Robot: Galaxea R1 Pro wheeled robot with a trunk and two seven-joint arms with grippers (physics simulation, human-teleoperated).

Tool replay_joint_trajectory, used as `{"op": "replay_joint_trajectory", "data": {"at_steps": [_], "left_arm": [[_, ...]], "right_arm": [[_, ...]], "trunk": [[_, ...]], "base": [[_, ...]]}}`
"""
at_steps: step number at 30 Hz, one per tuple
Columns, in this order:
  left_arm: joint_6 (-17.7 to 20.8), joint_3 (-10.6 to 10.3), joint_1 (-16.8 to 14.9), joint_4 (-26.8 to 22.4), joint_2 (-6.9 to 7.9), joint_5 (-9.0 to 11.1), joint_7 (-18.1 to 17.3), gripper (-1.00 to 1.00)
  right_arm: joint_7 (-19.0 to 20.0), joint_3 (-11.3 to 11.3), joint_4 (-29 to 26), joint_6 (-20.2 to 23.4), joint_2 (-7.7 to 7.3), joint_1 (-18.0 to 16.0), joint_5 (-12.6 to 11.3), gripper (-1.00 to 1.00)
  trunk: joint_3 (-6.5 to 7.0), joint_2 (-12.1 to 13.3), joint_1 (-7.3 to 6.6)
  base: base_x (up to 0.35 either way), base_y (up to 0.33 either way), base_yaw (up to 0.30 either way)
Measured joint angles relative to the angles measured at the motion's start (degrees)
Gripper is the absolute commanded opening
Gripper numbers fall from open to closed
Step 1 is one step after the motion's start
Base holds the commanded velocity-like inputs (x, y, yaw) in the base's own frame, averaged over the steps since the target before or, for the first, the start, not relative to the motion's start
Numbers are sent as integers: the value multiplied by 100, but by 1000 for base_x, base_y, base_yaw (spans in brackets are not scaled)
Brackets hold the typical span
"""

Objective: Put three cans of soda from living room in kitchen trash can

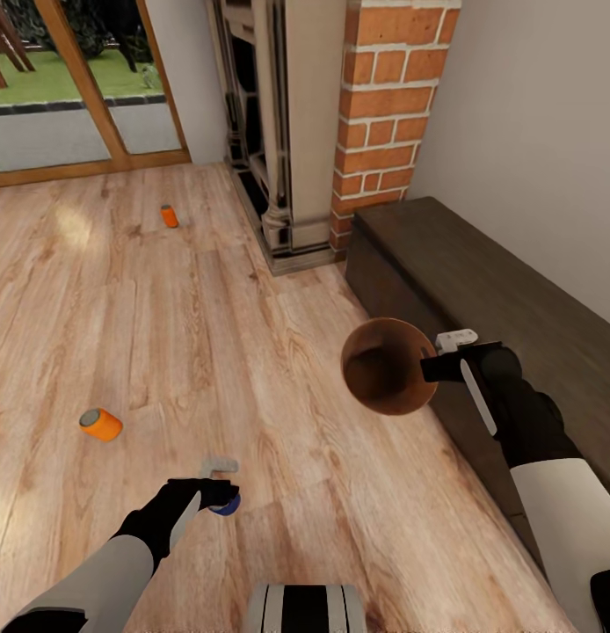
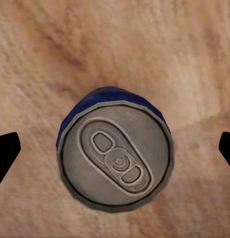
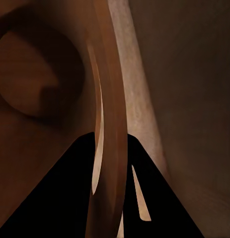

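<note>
blue soda can point(image 2: 115, 153) upright between spread left gripper point(image 1: 219, 489) fingers, ungrasped; right gripper point(image 3: 112, 183) clenches bin point(image 1: 386, 366) rim, ready for cans.

Blue can point(image 2: 115, 153) upright — pincer point(image 2: 115, 153) astride

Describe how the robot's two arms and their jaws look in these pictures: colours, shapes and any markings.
Both arms have pale grey-white upper segments that change to black, rounded forearms and wrists. The left gripper is black with a light grey part at its tip. The right gripper is black, with a white block on top and a long white stripe along the wrist. In the wrist views the jaws show as plain black wedges. No cables are visible.
</note>
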Motion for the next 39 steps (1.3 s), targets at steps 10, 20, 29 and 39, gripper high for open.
{"op": "replay_joint_trajectory", "data": {"at_steps": [10,20,29,39], "left_arm": [[19,12,-1,0,-1,0,0,100],[19,20,0,-55,0,11,-1,100],[-14,19,3,-108,-1,43,-6,-100],[7,39,16,-282,0,29,-2,-100]], "right_arm": [[-1,63,-2,-1,-6,0,8,-100],[0,146,-3,-1,-11,-1,5,-100],[0,150,-4,0,-13,2,-1,-100],[0,174,3,0,-8,7,-3,-100]], "trunk": [[-166,-123,69],[-295,-126,74],[-308,-126,73],[-310,-126,74]], "base": [[0,0,0],[0,0,0],[0,0,0],[0,0,0]]}}
